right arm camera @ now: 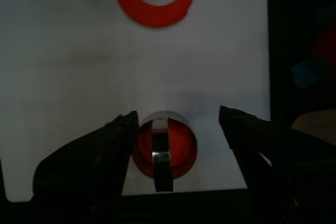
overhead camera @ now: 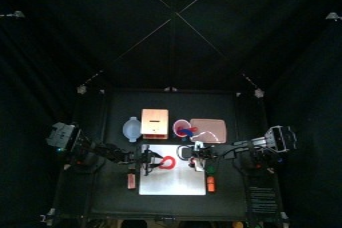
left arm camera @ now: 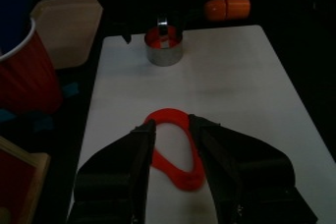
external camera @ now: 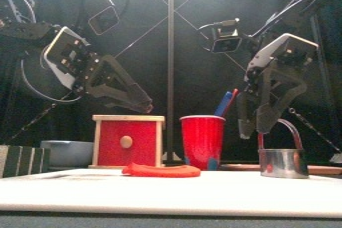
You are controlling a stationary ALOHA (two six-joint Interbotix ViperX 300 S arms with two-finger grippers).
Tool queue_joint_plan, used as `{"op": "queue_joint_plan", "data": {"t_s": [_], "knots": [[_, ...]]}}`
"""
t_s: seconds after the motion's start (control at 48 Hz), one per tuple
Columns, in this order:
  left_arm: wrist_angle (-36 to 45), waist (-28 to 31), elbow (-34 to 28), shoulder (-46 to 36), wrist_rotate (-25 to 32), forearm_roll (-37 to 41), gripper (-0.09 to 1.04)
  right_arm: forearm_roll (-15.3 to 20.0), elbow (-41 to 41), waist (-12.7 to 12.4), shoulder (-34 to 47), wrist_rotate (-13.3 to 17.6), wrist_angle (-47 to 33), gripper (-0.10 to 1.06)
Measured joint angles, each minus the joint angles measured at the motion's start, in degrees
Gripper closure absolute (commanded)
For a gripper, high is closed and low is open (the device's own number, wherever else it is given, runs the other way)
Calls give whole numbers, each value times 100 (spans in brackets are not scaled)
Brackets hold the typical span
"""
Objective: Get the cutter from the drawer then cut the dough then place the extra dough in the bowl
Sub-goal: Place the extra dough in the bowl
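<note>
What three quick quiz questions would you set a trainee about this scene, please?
1. True or false: the dough ring lies in the bowl.
2. What stands below the right claw? A metal cutter; B sushi roll; C marker pen.
3. Fill in: the left claw has its jaws ____.
Key: 1 false, it lies on the white board; 2 A; 3 open.

A black bench [overhead camera: 120, 187] carries a white cutting board [overhead camera: 174, 180] near its front. Behind the board, in a row from the left: a blue-grey bowl [external camera: 67, 152], a wooden box [external camera: 128, 140], a red cup [external camera: 203, 142], a pink tray [overhead camera: 217, 129].
</note>
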Motion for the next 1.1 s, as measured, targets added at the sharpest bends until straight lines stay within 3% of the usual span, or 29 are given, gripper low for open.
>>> {"op": "queue_joint_plan", "data": {"t_s": [0.229, 0.5, 0.646, 1.104], "knots": [[185, 176, -255, 413, 158, 62, 20, -211, -88, -193, 0, 0, -272, 0], [1512, 598, -914, 844, 844, 88, 20, -281, -70, -290, 0, -26, -571, 0], [1758, 712, -1037, 932, 1072, 79, 20, -281, -62, -299, 9, -9, -606, 0], [2153, 791, -1213, 1055, 1081, 70, 21, -229, 18, -299, 0, 0, -738, 0]]}}
